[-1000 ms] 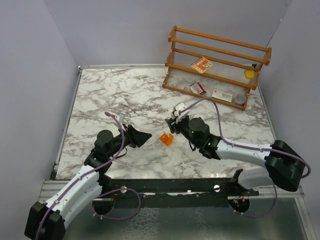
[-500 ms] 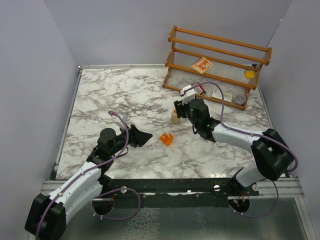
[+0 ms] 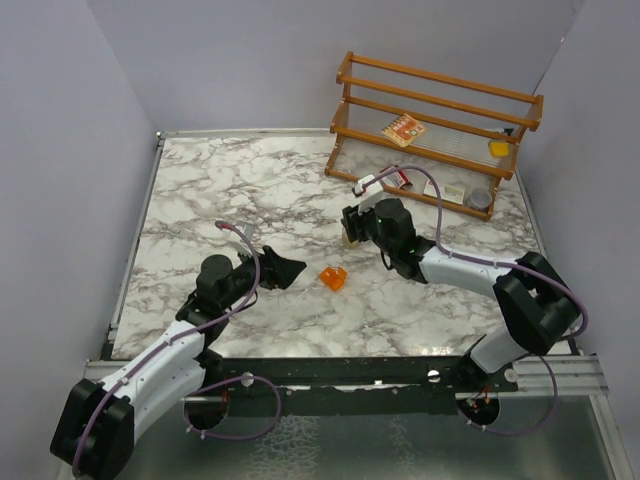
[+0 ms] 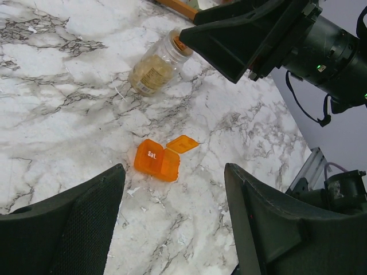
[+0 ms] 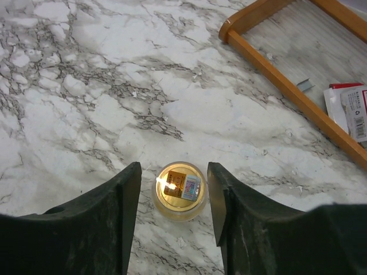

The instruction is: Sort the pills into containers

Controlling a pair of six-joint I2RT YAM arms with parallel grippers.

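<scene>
Nearest the arm bases, the left gripper (image 3: pixel 285 268) hangs low over the bench (image 3: pixel 220 190), its jaws spread wide with nothing between them; its wrist camera looks at a slant on the small orange box (image 4: pixel 156 160), which lies just ahead with its lid (image 4: pixel 182 143) flipped open (a compartment ready to receive, I'd judge, and the gripper waits there to steady or fill it). A little farther out stands the clear jar (image 5: pixel 176 192), upright on the marble, tan contents showing through the glass. The right gripper (image 3: pixel 352 228) is poised directly above it, jaws parted to either side and, from its own camera, just short of the glass, so it holds nothing yet. That straddle looks like the setup for a pinch around the jar. Beyond, at the far edge, a wooden rack (image 3: pixel 440 100) carries packets (image 3: pixel 403 130) and a grey tin (image 3: pixel 479 198), well apart from the work.
</scene>
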